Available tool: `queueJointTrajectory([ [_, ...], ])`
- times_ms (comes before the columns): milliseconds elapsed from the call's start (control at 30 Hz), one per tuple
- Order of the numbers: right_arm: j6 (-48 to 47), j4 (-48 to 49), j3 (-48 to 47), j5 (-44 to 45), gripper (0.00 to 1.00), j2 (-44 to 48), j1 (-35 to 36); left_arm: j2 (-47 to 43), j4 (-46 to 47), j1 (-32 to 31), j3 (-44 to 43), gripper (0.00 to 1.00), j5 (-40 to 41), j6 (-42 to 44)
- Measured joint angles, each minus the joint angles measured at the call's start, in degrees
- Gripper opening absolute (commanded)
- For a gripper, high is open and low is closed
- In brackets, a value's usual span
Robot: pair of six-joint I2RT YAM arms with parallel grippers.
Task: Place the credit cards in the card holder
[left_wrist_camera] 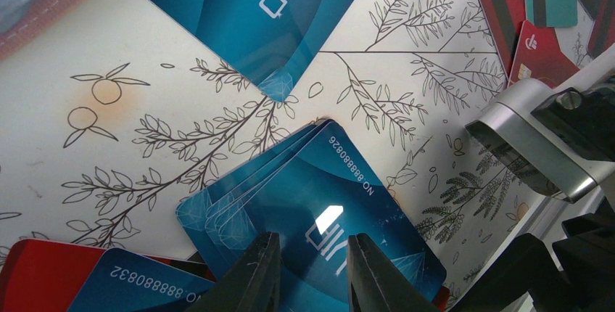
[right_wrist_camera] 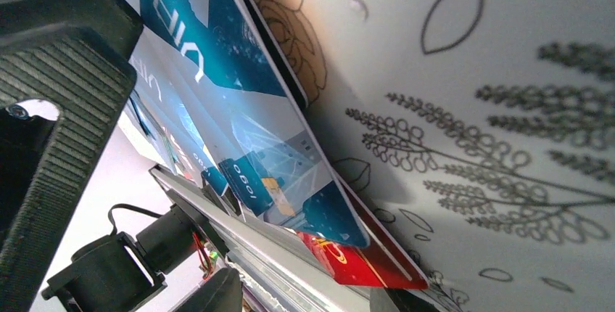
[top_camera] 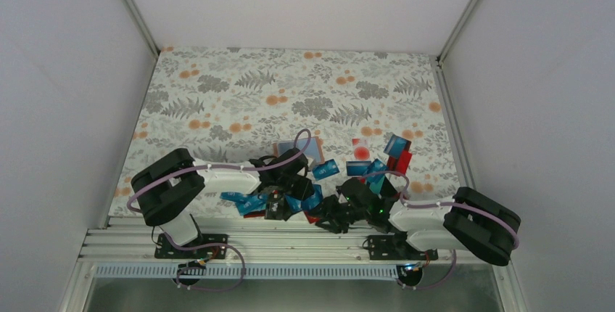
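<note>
Thin, stiff, slick credit cards (left_wrist_camera: 319, 203) likely need an edge pinch; left end effector (left_wrist_camera: 308, 277) hangs narrowly parted over them, right end effector (top_camera: 339, 210) unclear.

Top view looks steeply down from above and behind the arm bases (top_camera: 190, 245) at 6 o'clock, covering the whole floral bench (top_camera: 239, 80). Left wrist view sits close over blue credit cards (left_wrist_camera: 319, 181), its fingers (left_wrist_camera: 250, 276) at 6 o'clock. Right wrist view skims the bench almost edge-on. All three share the card pile.
</note>
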State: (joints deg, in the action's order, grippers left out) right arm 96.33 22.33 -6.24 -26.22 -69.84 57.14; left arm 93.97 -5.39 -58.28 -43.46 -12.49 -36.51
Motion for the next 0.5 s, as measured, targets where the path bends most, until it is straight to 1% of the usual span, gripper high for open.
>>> queueJointTrajectory([
  [300,1.62,-4.48,-0.22,2.86,0.43,4.20,0.74,-0.61,1.68,0.00,1.40,0.24,-0.13,-0.42],
  [500,1.97,-11.08,-0.48,7.23,0.42,11.08,0.87,-0.72,2.21,0.00,1.68,0.24,-0.20,-0.83],
])
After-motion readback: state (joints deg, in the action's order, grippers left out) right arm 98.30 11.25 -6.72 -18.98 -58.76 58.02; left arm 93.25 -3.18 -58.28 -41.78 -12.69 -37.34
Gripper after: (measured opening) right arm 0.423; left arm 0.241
